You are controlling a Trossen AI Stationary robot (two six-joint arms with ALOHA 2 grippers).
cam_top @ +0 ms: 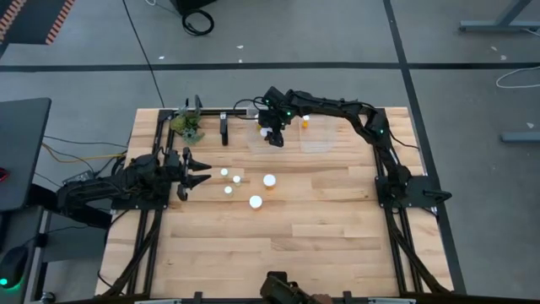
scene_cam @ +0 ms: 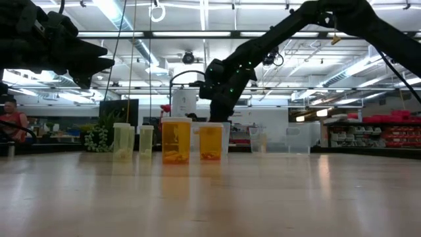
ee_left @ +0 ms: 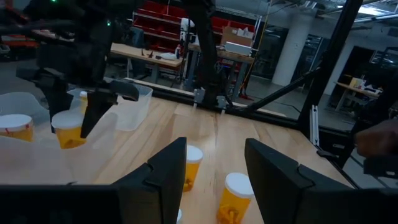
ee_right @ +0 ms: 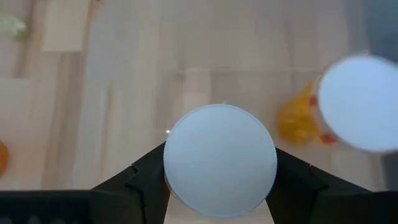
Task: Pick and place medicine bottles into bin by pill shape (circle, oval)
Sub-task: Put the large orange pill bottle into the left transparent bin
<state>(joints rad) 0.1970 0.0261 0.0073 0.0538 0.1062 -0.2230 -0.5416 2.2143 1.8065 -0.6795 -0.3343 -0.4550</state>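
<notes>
Right claw was clamped on one medicine bottle, fingers pinching its sides just under the white cap. In the high view it hung above the clear bins at the far side of the tabletop, over the left-hand one. A second capped bottle with amber body stood close by below it; the one seen inside the bin area in the high view may be the same, I could not tell.

Left claw waited, jaws spread and empty, on the near-left side of the bins, pointing at the loose bottles.

Five bottles stood upright in a cluster on the open wood, nearer than the bins and between the two arms, close together but apart.

Judgement on handling: small, light, rigid plastic; smooth round walls likely slippery and easy to tip if nudged. Best hold looked to be across the body just below the cap, squarely, from above. Cap alone seemed a poor purchase.
</notes>
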